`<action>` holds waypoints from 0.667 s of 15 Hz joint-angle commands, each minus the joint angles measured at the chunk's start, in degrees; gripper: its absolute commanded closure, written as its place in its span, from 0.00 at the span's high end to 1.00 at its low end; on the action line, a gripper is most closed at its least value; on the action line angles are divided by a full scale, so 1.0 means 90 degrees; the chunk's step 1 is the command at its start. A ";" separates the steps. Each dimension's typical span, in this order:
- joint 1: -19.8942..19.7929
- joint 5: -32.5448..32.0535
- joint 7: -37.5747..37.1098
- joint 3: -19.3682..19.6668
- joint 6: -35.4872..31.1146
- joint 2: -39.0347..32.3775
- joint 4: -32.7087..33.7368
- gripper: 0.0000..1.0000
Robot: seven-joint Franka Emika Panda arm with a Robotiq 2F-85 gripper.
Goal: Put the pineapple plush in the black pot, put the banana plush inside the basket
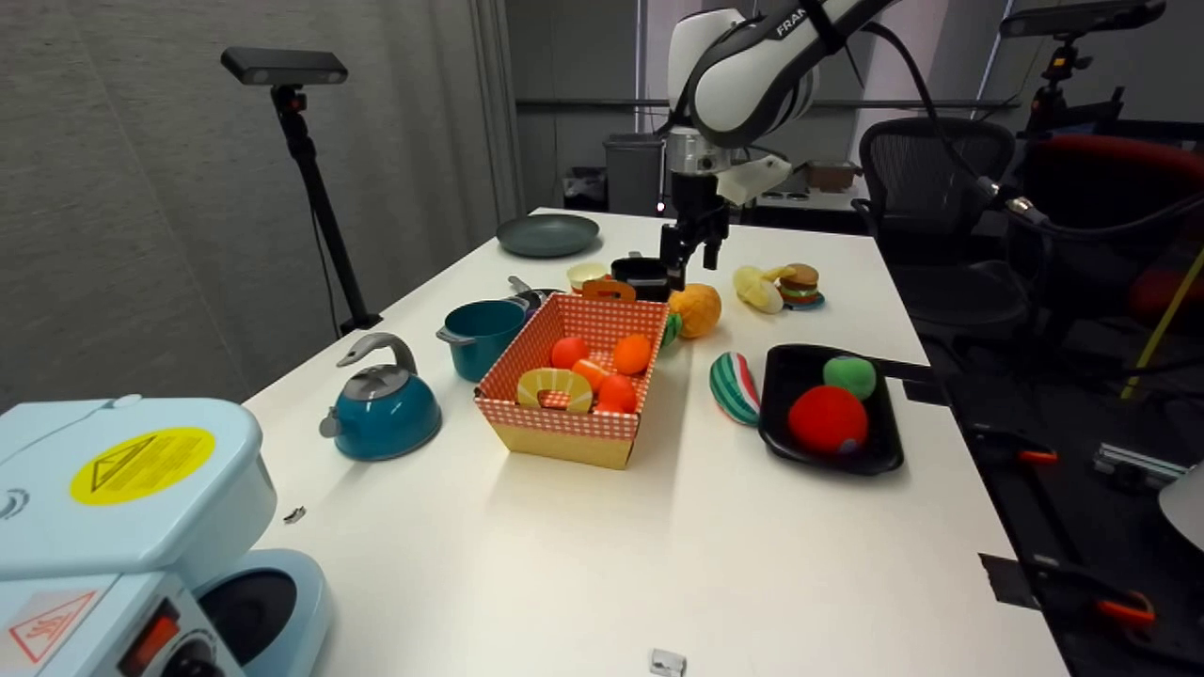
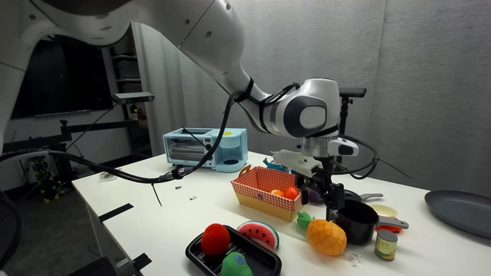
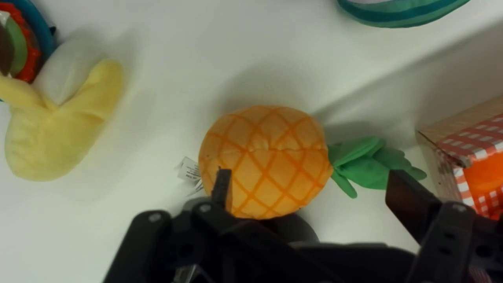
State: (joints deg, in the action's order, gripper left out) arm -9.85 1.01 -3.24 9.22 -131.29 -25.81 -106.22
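The pineapple plush (image 3: 263, 161), orange-yellow with green leaves, lies on its side on the table between the basket and the black pot (image 2: 358, 226). Above it hangs my gripper (image 3: 310, 175), fingers wide apart and nothing gripped; in an exterior view the gripper (image 2: 318, 205) is just over the plush and beside the pot. Only a sliver of the pot shows in the wrist view, behind the jaws. The pale yellow banana plush (image 1: 758, 288) rests on the table next to a toy burger. The red-checked basket (image 1: 564, 442) holds several orange and red toys.
A watermelon slice (image 1: 734, 387) and a black tray (image 1: 889, 451) with red and green toys sit near the basket. The teal pot (image 1: 484, 338) and kettle (image 1: 386, 414) stand on its far side. A can (image 2: 386, 245), bowl (image 2: 383, 210) and pan handle (image 2: 395, 222) are close to the black pot.
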 commanded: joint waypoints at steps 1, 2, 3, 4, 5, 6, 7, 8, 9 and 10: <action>-0.0017 0.0163 -0.0373 -0.0019 -0.0187 -0.0347 0.0229 1.00; -0.0028 0.0184 -0.0445 -0.0017 -0.0174 -0.0408 0.0245 1.00; -0.0034 0.0208 -0.0514 -0.0020 -0.0147 -0.0459 0.0266 1.00; -0.0038 0.0227 -0.0569 -0.0023 -0.0116 -0.0506 0.0287 1.00; -0.0041 0.0256 -0.0628 -0.0029 -0.0096 -0.0547 0.0305 1.00; -0.0040 0.0284 -0.0673 -0.0035 -0.0085 -0.0584 0.0319 1.00; -0.0042 0.0302 -0.0706 -0.0040 -0.0089 -0.0616 0.0324 1.00; -0.0041 0.0318 -0.0731 -0.0042 -0.0103 -0.0650 0.0330 1.00; -0.0035 0.0320 -0.0767 -0.0037 -0.0111 -0.0694 0.0344 1.00; -0.0032 0.0324 -0.0795 -0.0036 -0.0107 -0.0730 0.0361 1.00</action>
State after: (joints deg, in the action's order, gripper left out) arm -9.84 2.18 -9.12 9.19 -132.05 -30.53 -104.88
